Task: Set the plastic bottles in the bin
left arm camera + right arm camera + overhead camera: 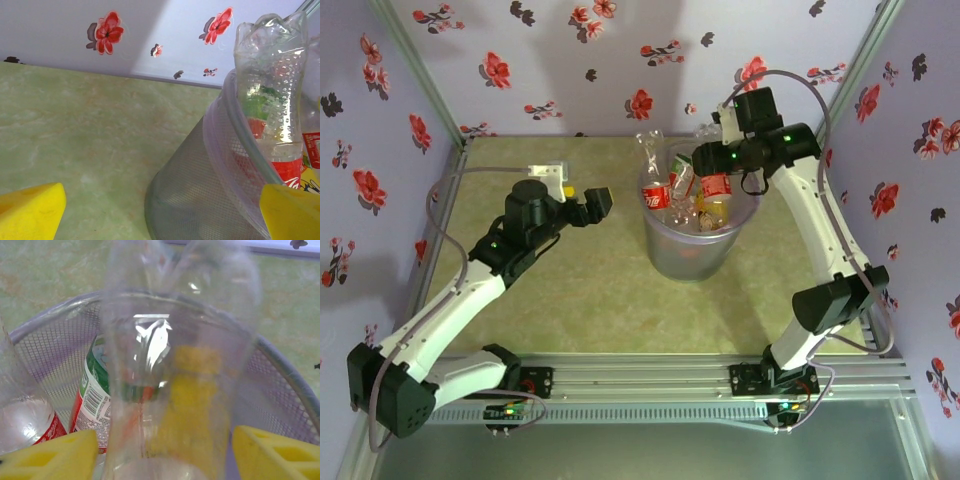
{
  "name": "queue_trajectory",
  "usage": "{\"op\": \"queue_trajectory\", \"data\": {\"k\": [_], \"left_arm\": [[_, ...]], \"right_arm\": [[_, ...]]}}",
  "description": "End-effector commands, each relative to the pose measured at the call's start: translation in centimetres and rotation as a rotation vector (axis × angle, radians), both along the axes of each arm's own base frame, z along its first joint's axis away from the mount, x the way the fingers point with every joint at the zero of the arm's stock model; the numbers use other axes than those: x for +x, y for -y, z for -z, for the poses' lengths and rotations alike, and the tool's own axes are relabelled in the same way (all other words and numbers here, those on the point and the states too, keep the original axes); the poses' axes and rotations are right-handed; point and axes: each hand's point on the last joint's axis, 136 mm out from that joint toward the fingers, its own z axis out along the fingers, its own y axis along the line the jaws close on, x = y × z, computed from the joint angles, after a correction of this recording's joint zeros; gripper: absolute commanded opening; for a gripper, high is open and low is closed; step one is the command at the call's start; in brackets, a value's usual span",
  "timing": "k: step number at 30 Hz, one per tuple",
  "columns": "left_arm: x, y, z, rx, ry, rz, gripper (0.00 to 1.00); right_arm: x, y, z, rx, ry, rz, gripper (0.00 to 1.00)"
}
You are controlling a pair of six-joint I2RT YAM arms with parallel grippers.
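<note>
The grey-lavender mesh bin [685,250] stands right of the table's middle and holds several plastic bottles, among them a red-labelled one [658,195] and a yellow-labelled one [712,212]. My right gripper [705,170] hovers over the bin's back rim. In the right wrist view its yellow fingers [50,457] are opening around a clear bottle [175,365], base outward above the bin [50,350]; a green-labelled bottle [95,385] lies below. My left gripper [595,205] is open and empty, left of the bin. In the left wrist view, the left gripper [162,215] faces the bin's wall [200,190], and a tall clear bottle [270,75] leans out over the rim.
Flowered walls [620,60] close off the back and both sides. The green table [590,290] lies bare between the left arm and the bin. A metal rail [650,375] runs along the near edge.
</note>
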Motion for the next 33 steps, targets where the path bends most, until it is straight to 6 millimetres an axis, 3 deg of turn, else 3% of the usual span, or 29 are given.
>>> {"op": "queue_trajectory", "data": {"k": [1, 5, 8, 11, 14, 18, 28, 33], "left_arm": [[0.4, 0.3, -1.7, -0.05, 0.031, 0.006, 1.0], [0.5, 1.2, -1.5, -0.09, 0.018, 0.039, 1.0], [0.5, 2.4, -1.7, -0.145, 0.009, 0.085, 1.0], [0.7, 3.6, -1.8, -0.19, -0.003, 0.128, 1.0], [0.9, 4.3, -1.5, -0.204, -0.012, 0.142, 1.0], [0.9, 4.9, -1.4, -0.228, -0.02, 0.166, 1.0], [1.1, 5.5, -0.4, -0.244, -0.045, 0.173, 1.0], [1.1, 5.9, 0.2, -0.256, -0.063, 0.182, 1.0]], "right_arm": [[0.3, 1.1, -3.1, 0.01, 0.096, 0.035, 0.79], [0.4, 4.2, -6.3, 0.031, 0.188, 0.136, 0.89], [0.2, 7.2, -7.3, 0.059, 0.208, 0.229, 0.9], [-0.2, 9.8, -5.8, 0.112, 0.164, 0.312, 0.82], [-0.8, 10.8, -3.5, 0.198, 0.097, 0.342, 0.71], [-1.5, 10.6, -1.0, 0.265, 0.016, 0.337, 0.68], [-1.6, 7.5, 3.4, 0.437, -0.125, 0.271, 0.65], [-2.1, 5.0, 5.1, 0.466, -0.188, 0.224, 0.63]]}}
